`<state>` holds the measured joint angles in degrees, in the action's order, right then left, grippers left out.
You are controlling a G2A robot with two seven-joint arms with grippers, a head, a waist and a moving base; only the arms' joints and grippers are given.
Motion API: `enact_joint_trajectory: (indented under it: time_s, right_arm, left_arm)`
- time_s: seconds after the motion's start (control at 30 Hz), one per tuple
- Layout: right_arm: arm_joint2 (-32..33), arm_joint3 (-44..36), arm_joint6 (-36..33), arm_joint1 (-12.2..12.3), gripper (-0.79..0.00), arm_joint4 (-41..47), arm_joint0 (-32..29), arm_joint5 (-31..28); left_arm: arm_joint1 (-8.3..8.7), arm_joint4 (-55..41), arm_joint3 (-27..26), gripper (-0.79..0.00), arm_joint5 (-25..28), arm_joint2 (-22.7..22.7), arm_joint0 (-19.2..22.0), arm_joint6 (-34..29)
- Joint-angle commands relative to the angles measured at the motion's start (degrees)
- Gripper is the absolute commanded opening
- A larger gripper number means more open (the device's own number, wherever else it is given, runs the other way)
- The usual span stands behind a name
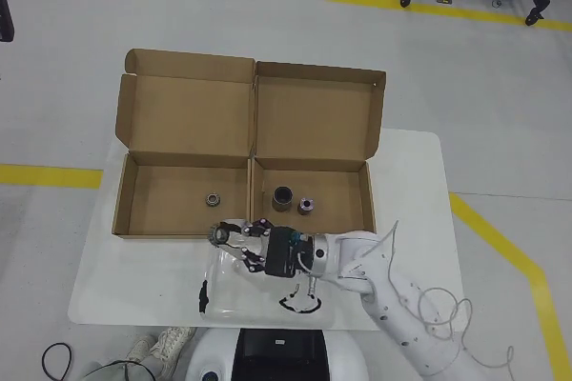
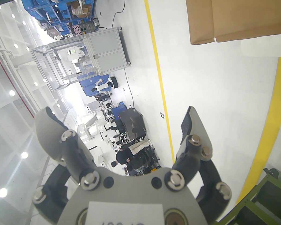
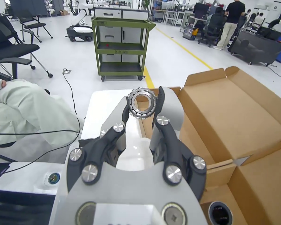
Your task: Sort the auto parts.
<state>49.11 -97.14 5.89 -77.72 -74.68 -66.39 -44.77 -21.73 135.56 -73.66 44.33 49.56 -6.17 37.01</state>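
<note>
the right hand pinches a roller bearing by its outer rim, over the tabletop just on the near side of the left box. that box, with a matching bearing inside, lies straight to the far side, so a short carry over its near wall should do. the left hand is spread, holding nothing.

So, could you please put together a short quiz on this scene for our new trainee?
1. True or false: the right gripper holds a bearing.
2. How many parts lie in the box on the robot's right? A one, B two, C three.
3. Fill in: the fingers of the left gripper are ____.
Key: 1 true; 2 B; 3 open.
</note>
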Motion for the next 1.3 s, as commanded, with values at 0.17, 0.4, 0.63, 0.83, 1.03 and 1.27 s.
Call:
enact_joint_trajectory:
  time_s: [0.17, 0.4, 0.63, 0.83, 1.03, 1.27]
  right_arm:
    - [-1.34, 4.79, 6.16, -1.9, -0.785, 10.77, 6.24, 1.94]
    - [-1.72, 8.09, 15.92, -3.2, -0.785, 13.24, 8.62, 3.45]
    - [0.06, 9.26, 23.92, -3.1, -0.785, 11.6, 6.75, 2.17]
    - [3.32, 8.47, 28.73, -2.34, -0.785, 10.37, 3.87, -0.17]
    - [5.62, 6.67, 30.48, -1.72, -0.785, 9.01, 1.4, -1.21]
    - [7.13, 5.46, 30.66, -1.35, -0.785, 7.65, -0.15, -0.91]
  left_arm:
    - [0.0, 0.0, 0.0, 0.0, 0.0, 0.0, 0.0, 0.0]
    - [0.0, 0.0, 0.0, 0.0, 0.0, 0.0, 0.0, 0.0]
    - [0.0, 0.0, 0.0, 0.0, 0.0, 0.0, 0.0, 0.0]
    - [0.0, 0.0, 0.0, 0.0, 0.0, 0.0, 0.0, 0.0]
    - [0.0, 0.0, 0.0, 0.0, 0.0, 0.0, 0.0, 0.0]
    - [0.0, 0.0, 0.0, 0.0, 0.0, 0.0, 0.0, 0.0]
